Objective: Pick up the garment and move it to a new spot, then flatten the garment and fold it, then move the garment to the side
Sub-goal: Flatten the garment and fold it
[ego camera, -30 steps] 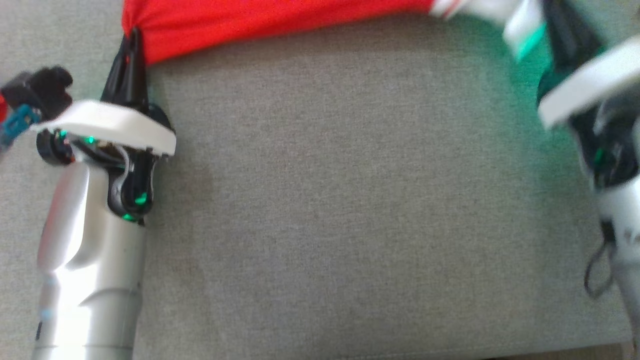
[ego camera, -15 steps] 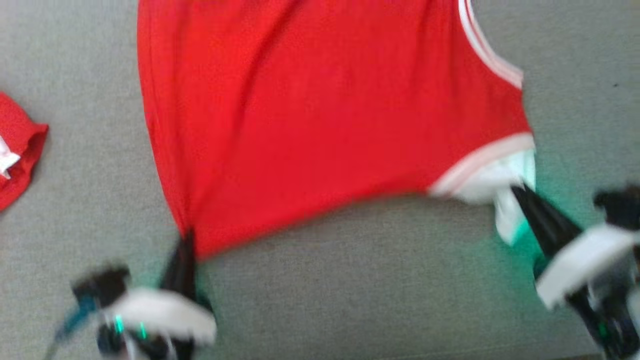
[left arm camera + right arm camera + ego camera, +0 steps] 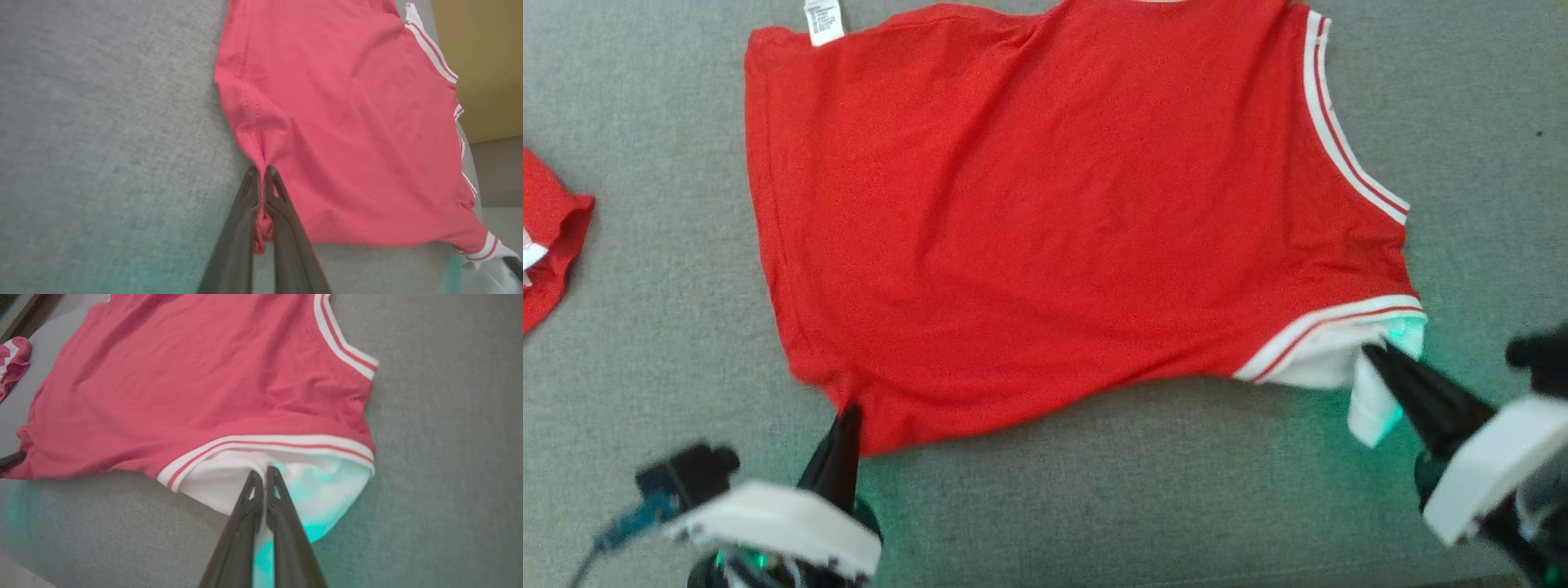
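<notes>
flattening step: both grippers are pinching the garment (image 3: 1054, 204) along its near edge. the left gripper (image 3: 848, 415) is nipping the red hem corner at 7 o'clock, jaws pressed together on a small bunch of cloth. the right gripper (image 3: 1374, 353) is clamping the white inner fabric at 4 o'clock.

judgement: drawing both corners apart evenly and low should be taking out the sag between them; uneven tension is risking skew.

the garment is lying spread on the grey surface (image 3: 1094, 490), centre toward 12 o'clock. it is showing red cloth, white striped trim, shallow wrinkles and a care label (image 3: 823, 20) at 11 o'clock.
</notes>
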Motion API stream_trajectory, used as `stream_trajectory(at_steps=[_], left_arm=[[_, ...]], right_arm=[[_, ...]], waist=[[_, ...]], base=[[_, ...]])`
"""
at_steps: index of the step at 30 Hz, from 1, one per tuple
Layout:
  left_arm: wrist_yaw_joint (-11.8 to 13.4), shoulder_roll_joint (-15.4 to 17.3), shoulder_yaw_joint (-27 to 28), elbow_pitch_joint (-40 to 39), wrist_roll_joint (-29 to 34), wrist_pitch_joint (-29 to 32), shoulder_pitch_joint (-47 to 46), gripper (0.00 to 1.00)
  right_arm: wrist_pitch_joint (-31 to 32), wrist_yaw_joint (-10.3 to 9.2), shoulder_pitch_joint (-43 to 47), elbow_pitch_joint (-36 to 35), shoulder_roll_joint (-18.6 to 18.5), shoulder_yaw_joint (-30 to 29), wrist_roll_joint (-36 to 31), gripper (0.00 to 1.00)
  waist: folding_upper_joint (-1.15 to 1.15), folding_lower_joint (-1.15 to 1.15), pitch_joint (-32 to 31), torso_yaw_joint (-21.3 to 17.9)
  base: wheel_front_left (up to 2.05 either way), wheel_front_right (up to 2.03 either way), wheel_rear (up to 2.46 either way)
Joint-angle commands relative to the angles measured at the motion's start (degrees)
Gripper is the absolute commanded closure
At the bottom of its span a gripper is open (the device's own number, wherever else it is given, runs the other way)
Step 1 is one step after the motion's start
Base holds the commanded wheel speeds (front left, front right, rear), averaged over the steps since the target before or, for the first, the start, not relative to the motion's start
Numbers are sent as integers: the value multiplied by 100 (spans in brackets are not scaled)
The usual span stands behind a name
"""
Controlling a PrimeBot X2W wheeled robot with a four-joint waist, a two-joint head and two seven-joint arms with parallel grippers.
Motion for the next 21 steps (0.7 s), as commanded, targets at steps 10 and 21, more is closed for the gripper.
stream_trajectory(at_steps=[10, 21], left_arm=[[814, 694, 209, -696, -363, 2192, -1461, 100], [1856, 980, 424, -502, -672, 3693, -2720, 100]], right_arm=[[1926, 44, -1871, -233, -915, 373, 813, 100], [2971, 44, -3736, 745, -1043, 1301, 1177, 100]], waist=[[0, 0, 253, 95], [0, 0, 404, 82]], base=[[0, 0, 0], [0, 0, 0]])
